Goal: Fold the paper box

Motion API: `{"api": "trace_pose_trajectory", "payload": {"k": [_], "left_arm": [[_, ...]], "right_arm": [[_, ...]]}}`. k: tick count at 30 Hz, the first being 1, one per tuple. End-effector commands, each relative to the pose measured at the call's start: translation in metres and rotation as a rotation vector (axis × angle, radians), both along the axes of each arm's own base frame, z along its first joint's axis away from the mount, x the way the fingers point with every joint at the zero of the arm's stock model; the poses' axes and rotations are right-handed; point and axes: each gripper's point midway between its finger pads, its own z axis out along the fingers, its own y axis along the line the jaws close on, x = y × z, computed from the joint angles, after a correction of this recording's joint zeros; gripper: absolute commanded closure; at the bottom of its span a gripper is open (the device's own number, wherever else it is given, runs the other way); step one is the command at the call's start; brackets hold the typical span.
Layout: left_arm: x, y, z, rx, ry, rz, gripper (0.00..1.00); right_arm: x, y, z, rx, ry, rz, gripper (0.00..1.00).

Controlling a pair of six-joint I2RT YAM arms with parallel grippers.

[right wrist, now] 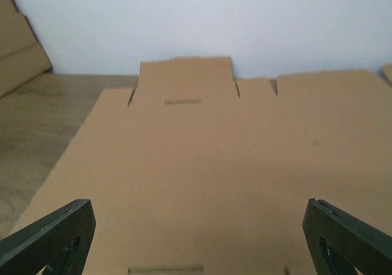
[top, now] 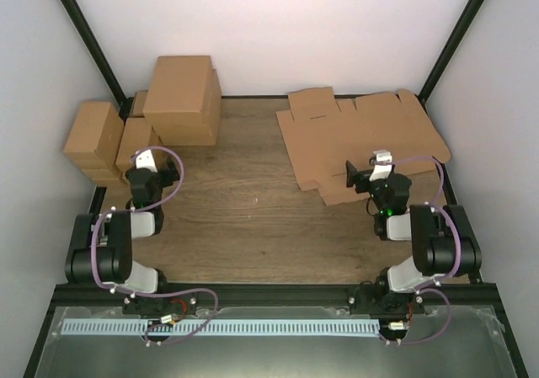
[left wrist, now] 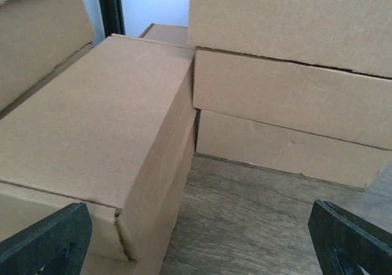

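The paper box (top: pixel 358 142) lies flat and unfolded at the back right of the table, a brown die-cut sheet with flaps and slots. It fills the right wrist view (right wrist: pixel 214 165). My right gripper (top: pixel 364 176) hovers over its near edge, open and empty, with its fingers (right wrist: pixel 52 241) spread wide over the sheet. My left gripper (top: pixel 143 166) sits at the left, open and empty, with its fingertips (left wrist: pixel 46 241) wide apart in front of a folded carton (left wrist: pixel 104 134).
Several folded brown cartons are stacked at the back left (top: pixel 181 96), with smaller ones (top: pixel 93 138) beside them. In the left wrist view a stack of cartons (left wrist: pixel 294 91) stands close ahead. Black frame posts (top: pixel 84 33) rise at both back corners.
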Motion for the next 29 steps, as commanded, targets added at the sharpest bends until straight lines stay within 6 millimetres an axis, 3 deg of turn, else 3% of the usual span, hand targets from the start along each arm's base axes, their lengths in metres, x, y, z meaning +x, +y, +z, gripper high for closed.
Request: {"api": "trace_pose_trajectory", "payload": {"k": [1,6,8,12,29], "left_arm": [[0.011,-0.009,0.016,0.023,-0.066,-0.071,0.00],[0.017,-0.011,0.012,0.039,-0.044,-0.070,0.00],[0.021,-0.025,0.008,0.083,-0.032,-0.117,0.00],[0.003,-0.036,0.009,0.109,-0.114,-0.156,0.00],[0.004,-0.036,0.008,0.109,-0.102,-0.154,0.00]], "right_arm": [[-0.006,-0.004,0.006,-0.008,-0.099,-0.011,0.02],[-0.005,-0.005,0.005,-0.012,-0.096,-0.029,0.00],[-0.004,-0.005,0.006,-0.012,-0.097,-0.030,0.00],[-0.004,-0.005,0.005,-0.013,-0.095,-0.031,0.00],[-0.004,-0.005,0.005,-0.013,-0.092,-0.031,0.00]]}}
